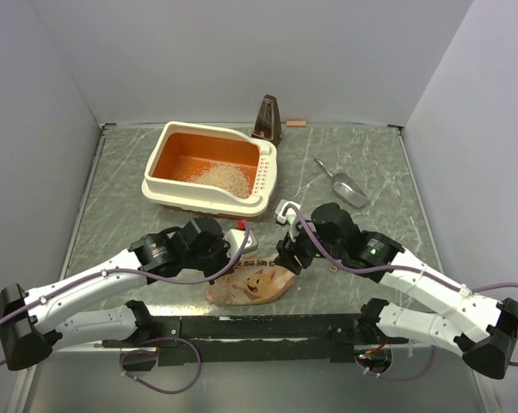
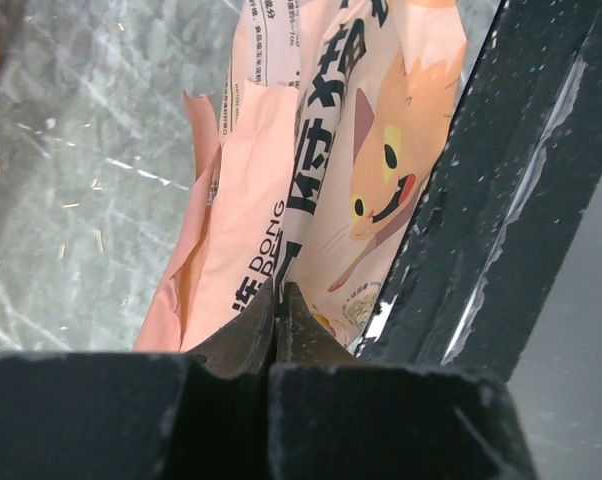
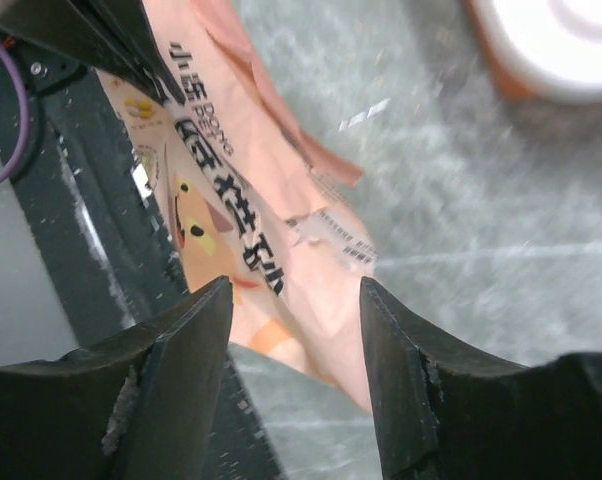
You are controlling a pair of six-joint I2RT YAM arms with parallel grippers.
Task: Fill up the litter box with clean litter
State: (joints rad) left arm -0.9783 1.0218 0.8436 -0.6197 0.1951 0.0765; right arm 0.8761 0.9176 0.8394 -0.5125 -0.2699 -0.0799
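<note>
My left jaws are pressed together, pinching the edge of the crinkled tan printed plastic bag (image 2: 326, 150), near ctr of grey marbled tabletop (image 1: 121, 189). My right jaws are spread over bag's right end. Cream-white rectangular plastic litter box (image 1: 199, 200) w/ orange interior sits far, left of ctr; pale off-white litter granules (image 1: 225, 178) are heaped inside.

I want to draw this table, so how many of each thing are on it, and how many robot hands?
Litter box: 1
Litter heap: 1
Bag: 1
Scoop: 1
Metronome: 1
Small tan block: 1
Robot hands: 2, left hand and right hand
Total: 8
</note>
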